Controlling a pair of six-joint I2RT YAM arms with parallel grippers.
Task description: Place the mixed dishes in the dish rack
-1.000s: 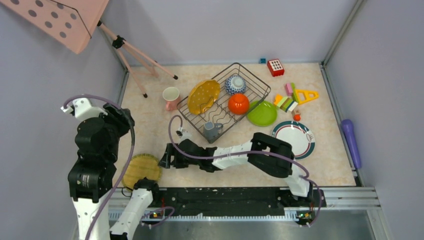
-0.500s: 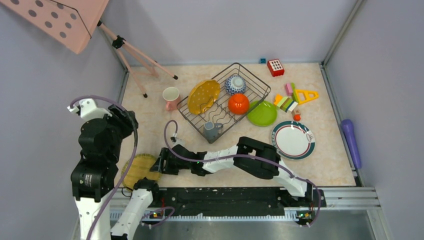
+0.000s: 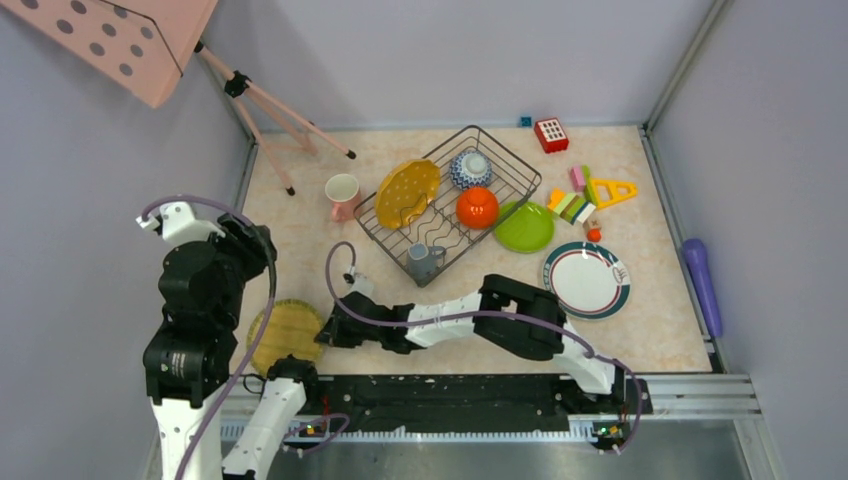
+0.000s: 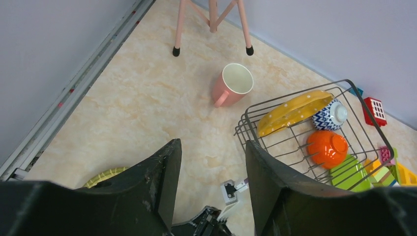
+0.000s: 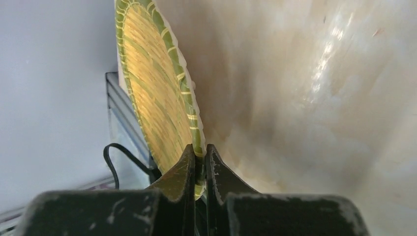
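Yellow scalloped plate [image 3: 285,335] at near-left table edge: your right gripper [image 5: 199,152] clamped tight on its rim. Your left gripper [image 4: 211,145] hangs part open, empty. Farther: dish rack [image 3: 506,153] holds grey mug [image 3: 424,262], orange-red bowl [image 3: 477,207], second yellow plate [image 3: 407,192], patterned bowl [image 3: 470,168]. Outside rack: white green-rimmed plate [image 3: 587,279], lime green plate [image 3: 524,227], pink mug [image 3: 342,195].

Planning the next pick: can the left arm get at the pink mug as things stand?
Probably yes. The pink mug sits alone beside the dish rack, with nothing between it and the open left gripper; the right gripper, shut on a yellow scalloped plate, is well clear.
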